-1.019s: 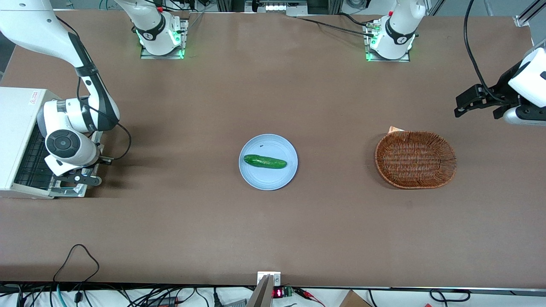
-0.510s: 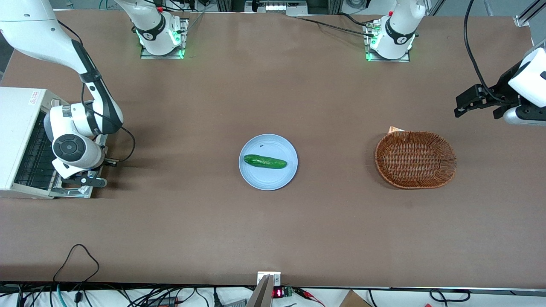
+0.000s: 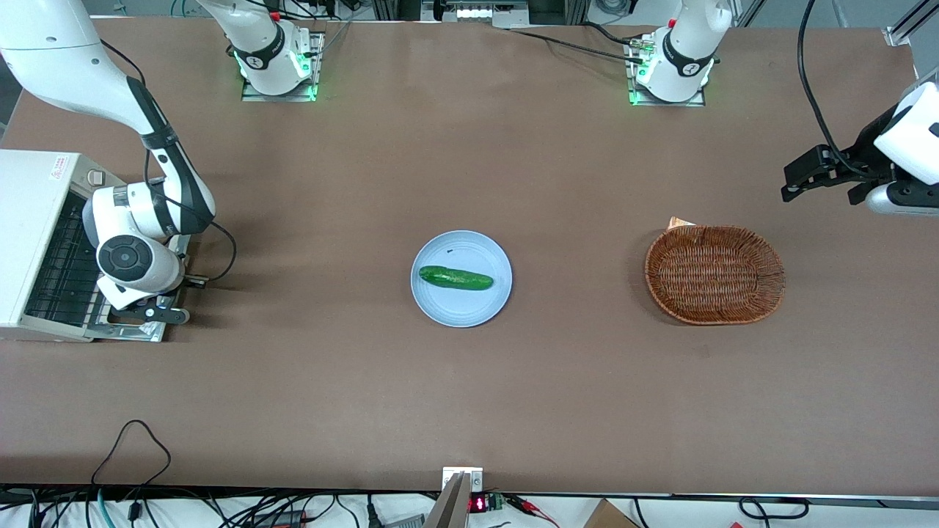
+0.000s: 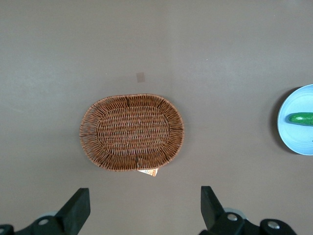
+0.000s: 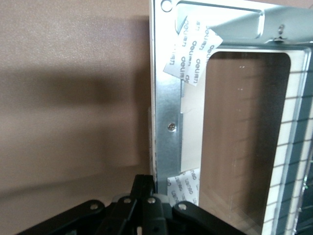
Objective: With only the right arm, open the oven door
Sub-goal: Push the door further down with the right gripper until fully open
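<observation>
The white toaster oven (image 3: pixel 33 213) stands at the working arm's end of the table, its wire rack (image 3: pixel 62 271) exposed. The oven door (image 3: pixel 139 331) hangs open, lowered close to the table with its silver inner frame (image 5: pixel 168 98) and glass window (image 5: pixel 239 147) facing up. The handle is hidden. The right arm (image 3: pixel 136 257) reaches over the door. Its black gripper (image 3: pixel 158 313) sits at the door's outer edge, and in the right wrist view the gripper (image 5: pixel 146 183) has its fingers pressed together against that edge.
A light blue plate (image 3: pixel 461 312) holding a cucumber (image 3: pixel 455 278) lies mid-table. A wicker basket (image 3: pixel 714 273) lies toward the parked arm's end; it also shows in the left wrist view (image 4: pixel 131 132). White tape pieces (image 5: pixel 193 51) stick to the door frame.
The right arm's wrist and gripper have shifted away from the oven body toward the table's middle, and the door's outer edge has moved out with them, swinging lower.
</observation>
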You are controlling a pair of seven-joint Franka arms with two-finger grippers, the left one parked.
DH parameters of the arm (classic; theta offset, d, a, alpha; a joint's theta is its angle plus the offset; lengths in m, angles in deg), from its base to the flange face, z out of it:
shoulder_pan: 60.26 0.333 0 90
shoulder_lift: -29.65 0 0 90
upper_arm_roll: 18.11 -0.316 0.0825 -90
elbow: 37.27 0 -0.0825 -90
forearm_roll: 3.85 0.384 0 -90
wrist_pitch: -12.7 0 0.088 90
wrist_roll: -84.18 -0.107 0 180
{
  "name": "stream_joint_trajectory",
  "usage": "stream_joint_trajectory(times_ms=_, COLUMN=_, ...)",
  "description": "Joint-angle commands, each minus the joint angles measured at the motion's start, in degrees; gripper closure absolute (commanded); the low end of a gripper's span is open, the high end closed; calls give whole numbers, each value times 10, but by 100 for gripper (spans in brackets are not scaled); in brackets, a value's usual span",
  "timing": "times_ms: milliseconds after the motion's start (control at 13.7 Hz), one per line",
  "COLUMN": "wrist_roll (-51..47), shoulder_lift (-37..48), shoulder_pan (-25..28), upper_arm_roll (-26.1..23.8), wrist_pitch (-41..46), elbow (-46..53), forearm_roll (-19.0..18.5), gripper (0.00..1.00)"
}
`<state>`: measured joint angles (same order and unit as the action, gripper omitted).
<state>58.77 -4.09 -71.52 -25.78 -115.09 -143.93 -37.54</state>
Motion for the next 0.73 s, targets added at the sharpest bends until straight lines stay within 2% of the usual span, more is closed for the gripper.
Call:
stream_joint_trajectory(times_ms=0, wrist_roll=-10, shoulder_lift=-1, shoulder_pan=-12, upper_arm_roll=14, wrist_pitch=19, elbow=-9, forearm_roll=-18, gripper=100)
stream_joint_trajectory(times_ms=291, wrist_roll=-14, shoulder_lift=-3, shoulder_pan=-10, upper_arm_roll=13, wrist_pitch=5, elbow=-10, forearm_roll=-16, gripper=100)
stream_joint_trajectory(times_ms=364, wrist_roll=-12, shoulder_lift=-3, shoulder_pan=-9, upper_arm_roll=13, wrist_pitch=5, elbow=-10, forearm_roll=-16, gripper=96)
stream_joint_trajectory(times_ms=437, wrist_roll=-11, shoulder_lift=-2, shoulder_pan=-9, upper_arm_roll=7, wrist_pitch=5, elbow=-10, forearm_roll=-16, gripper=84)
stream_joint_trajectory(times_ms=510, wrist_roll=-12, shoulder_lift=-2, shoulder_pan=-9, upper_arm_roll=-2, wrist_pitch=5, elbow=-10, forearm_roll=-16, gripper=43)
stream_joint_trajectory(times_ms=583, wrist_roll=-14, shoulder_lift=-2, shoulder_pan=-9, upper_arm_roll=-7, wrist_pitch=5, elbow=-10, forearm_roll=-16, gripper=20)
stream_joint_trajectory(times_ms=655, wrist_roll=-15, shoulder_lift=-1, shoulder_pan=-3, upper_arm_roll=-10, wrist_pitch=5, elbow=-9, forearm_roll=-16, gripper=17)
